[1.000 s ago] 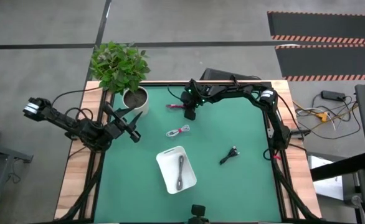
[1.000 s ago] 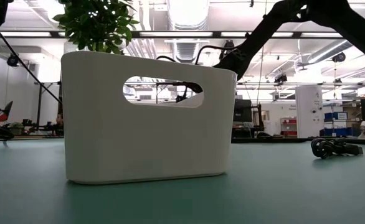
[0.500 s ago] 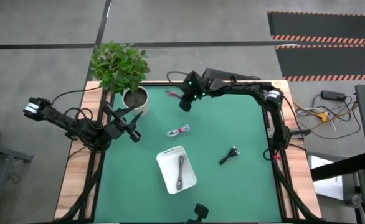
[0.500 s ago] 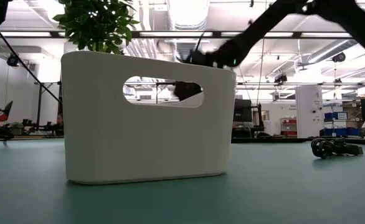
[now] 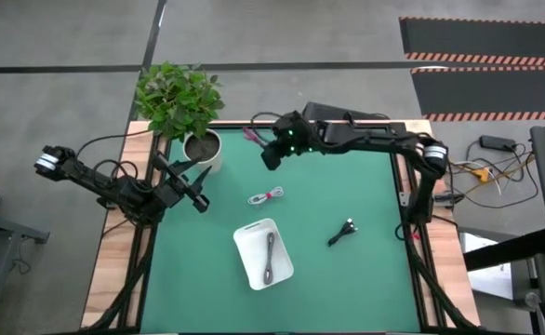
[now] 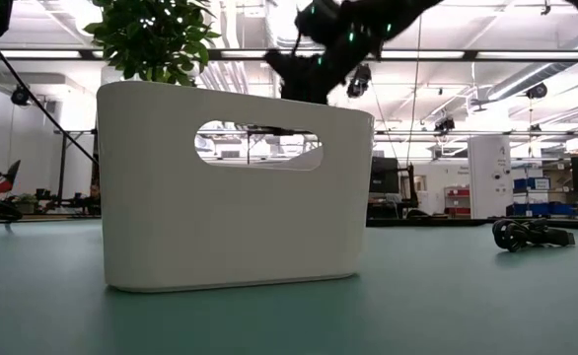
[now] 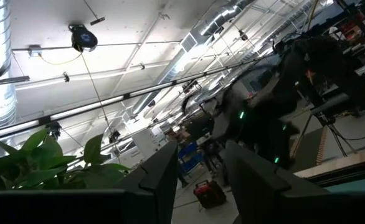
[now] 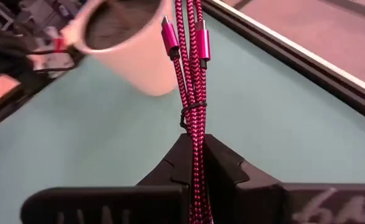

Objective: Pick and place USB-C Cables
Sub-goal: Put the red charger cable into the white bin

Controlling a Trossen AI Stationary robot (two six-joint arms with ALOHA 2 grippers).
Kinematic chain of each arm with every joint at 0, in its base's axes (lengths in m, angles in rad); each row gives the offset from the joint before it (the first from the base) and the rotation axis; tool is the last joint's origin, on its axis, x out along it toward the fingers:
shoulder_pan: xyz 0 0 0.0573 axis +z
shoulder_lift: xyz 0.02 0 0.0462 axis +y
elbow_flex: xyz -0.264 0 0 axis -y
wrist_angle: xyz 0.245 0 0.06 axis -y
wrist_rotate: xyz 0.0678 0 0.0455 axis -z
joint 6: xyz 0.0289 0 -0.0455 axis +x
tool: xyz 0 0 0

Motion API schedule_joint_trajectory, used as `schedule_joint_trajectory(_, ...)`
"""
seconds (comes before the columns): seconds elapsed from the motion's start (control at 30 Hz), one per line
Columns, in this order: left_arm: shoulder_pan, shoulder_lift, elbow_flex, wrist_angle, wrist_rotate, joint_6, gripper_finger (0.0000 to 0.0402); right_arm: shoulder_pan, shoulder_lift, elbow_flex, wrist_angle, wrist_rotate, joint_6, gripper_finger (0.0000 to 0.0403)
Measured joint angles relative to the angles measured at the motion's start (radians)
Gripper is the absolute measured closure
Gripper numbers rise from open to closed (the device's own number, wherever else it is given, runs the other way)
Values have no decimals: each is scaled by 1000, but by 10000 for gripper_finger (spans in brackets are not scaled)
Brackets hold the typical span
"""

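Both right pincer point(image 8: 194, 163) fingers clamp magenta-red cable point(image 8: 192, 68); left pincer point(image 7: 198, 180) parted, empty.

Right jaws: the right gripper point(image 5: 266, 154) hangs above the far end of the green bench point(image 5: 365, 270), pinching the magenta-red braided cable point(image 8: 192, 93).
Beside the jaws: the white round plant pot point(image 5: 202, 149) with its leafy green plant point(image 5: 176, 96) stands near, blocking that side.
Below, toward the near edge: the white bundled cable point(image 5: 265, 196), then the white rounded rectangular tray point(image 5: 250, 262).
Open room: bare green surface around the black bundled cable point(image 5: 343, 231).
Left arm: the left gripper point(image 5: 198, 202) waits past the pot at the bench edge.
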Motion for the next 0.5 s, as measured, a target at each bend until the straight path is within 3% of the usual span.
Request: schedule_joint_trajectory(0.5,0,-2,0,3,0,9,283,259,-66,0,-159,131,243,390)
